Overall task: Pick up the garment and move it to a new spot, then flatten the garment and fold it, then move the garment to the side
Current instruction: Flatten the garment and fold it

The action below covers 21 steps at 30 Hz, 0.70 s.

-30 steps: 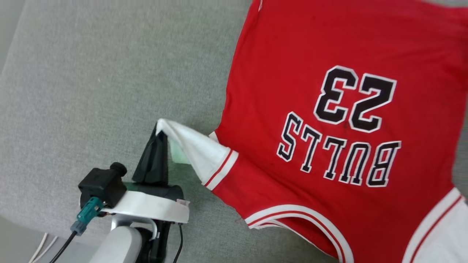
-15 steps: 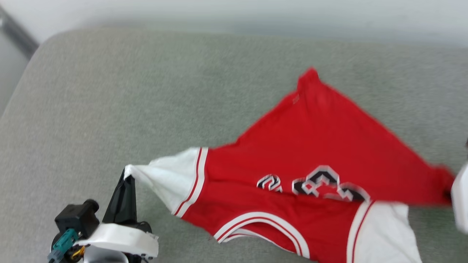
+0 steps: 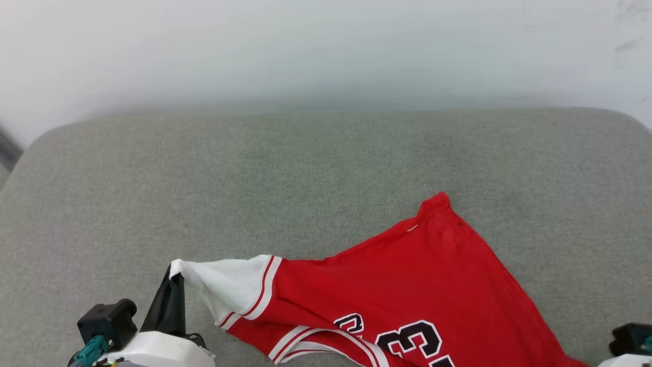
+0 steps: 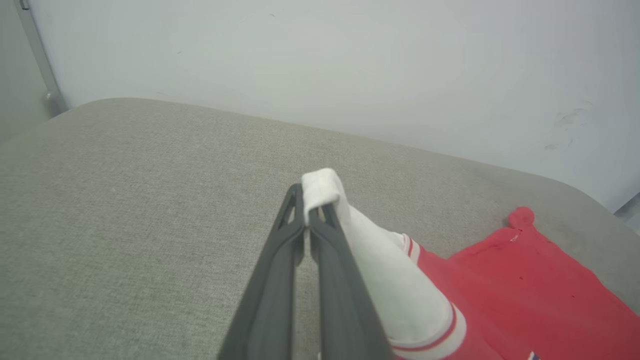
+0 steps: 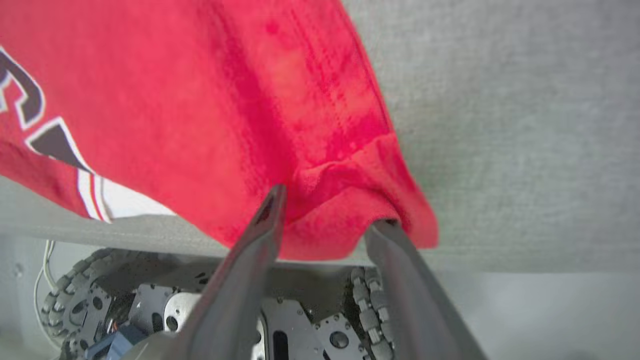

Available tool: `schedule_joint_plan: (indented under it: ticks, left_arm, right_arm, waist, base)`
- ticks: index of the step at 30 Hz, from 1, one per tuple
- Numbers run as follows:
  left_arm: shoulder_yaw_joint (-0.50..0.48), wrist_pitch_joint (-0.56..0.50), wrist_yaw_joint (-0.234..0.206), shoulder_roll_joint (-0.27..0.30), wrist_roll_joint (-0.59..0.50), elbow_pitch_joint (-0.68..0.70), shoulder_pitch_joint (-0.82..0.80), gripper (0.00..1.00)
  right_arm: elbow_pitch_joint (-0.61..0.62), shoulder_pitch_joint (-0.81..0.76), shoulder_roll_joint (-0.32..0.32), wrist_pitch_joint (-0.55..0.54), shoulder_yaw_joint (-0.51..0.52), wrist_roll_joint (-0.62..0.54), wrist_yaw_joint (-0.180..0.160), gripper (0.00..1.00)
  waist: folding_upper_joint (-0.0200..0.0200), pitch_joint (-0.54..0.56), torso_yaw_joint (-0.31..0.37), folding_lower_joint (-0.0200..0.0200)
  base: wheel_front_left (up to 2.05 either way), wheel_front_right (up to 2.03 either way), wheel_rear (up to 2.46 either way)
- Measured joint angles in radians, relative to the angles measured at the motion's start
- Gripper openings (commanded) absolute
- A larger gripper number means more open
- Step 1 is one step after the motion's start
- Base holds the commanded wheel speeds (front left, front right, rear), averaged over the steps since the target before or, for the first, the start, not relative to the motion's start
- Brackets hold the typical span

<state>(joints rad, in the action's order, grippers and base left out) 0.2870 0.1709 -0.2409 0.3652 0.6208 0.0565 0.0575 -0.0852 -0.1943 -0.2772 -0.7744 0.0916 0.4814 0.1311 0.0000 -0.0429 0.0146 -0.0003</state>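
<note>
1. Jersey [image 3: 407, 285], red with black, white-edged numerals [image 3: 407, 341], is seen lying toward the near edge of the grey padded counter [image 3: 204, 178], with one red corner pointing at the pale wall [image 3: 326, 51] behind.
2. Its white sleeve [image 3: 229, 285] is held up off the counter at the left. The tip is pinched between the pressed-together fingers of the left gripper [image 4: 305, 200], a grip unchanged from a second ago.
3. The fingers of the right gripper [image 5: 330, 210], which half a second ago appeared clamped on a red corner at the right, are now shown spread apart. A bunched red hem is draped across their tips at the counter's near edge, above the robot's wheeled base [image 5: 75, 310], but it is not squeezed.
4. The head camera has been tilted up over the same second, so the wall has come into the picture. The jersey's shift down the frame is owed partly to that, not to the cloth alone.
5. The release on the right is judged to mark the end of the carry to a new spot. The jersey has been set down but lies skewed and creased. Flattening, folding and the move to the side are all still to be done, and the left corner has yet to be let go.
</note>
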Motion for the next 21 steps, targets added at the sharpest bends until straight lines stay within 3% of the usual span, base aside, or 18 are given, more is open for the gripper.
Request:
schedule_joint_plan:
  ticks: [7, 11, 16, 21]
  left_arm:
    - [0.009, -0.02, -0.01, 0.004, 0.003, 0.02, 0.014, 0.0]
    - [0.013, -0.027, -0.015, 0.007, 0.001, 0.029, 0.014, 0.0]
    - [0.026, -0.035, -0.016, 0.006, -0.007, 0.043, -0.01, 0.0]
    - [0.041, -0.035, -0.005, 0.001, -0.02, 0.047, -0.066, 0.0]
  right_arm:
    - [0.041, 0.045, 0.081, 0.457, 0.082, -0.025, 0.0, 1.0]
    - [0.044, 0.105, 0.092, 0.651, 0.09, -0.025, 0.0, 1.0]
    - [-0.028, 0.222, 0.082, 0.638, 0.05, -0.009, 0.0, 1.0]
    - [-0.106, 0.406, 0.014, 0.443, -0.051, 0.046, 0.0, 1.0]
  waist:
    - [0.0, 0.042, 0.021, 0.0]
    - [0.0, 0.043, 0.019, 0.0001]
    - [0.0, 0.025, 0.012, 0.0001]
    - [0.0, -0.022, -0.003, 0.0002]
  base:
    - [0.0, 0.0, 0.0]
    - [0.0, 0.0, 0.0]
    - [0.0, 0.0, 0.0]
    - [0.0, 0.0, 0.0]
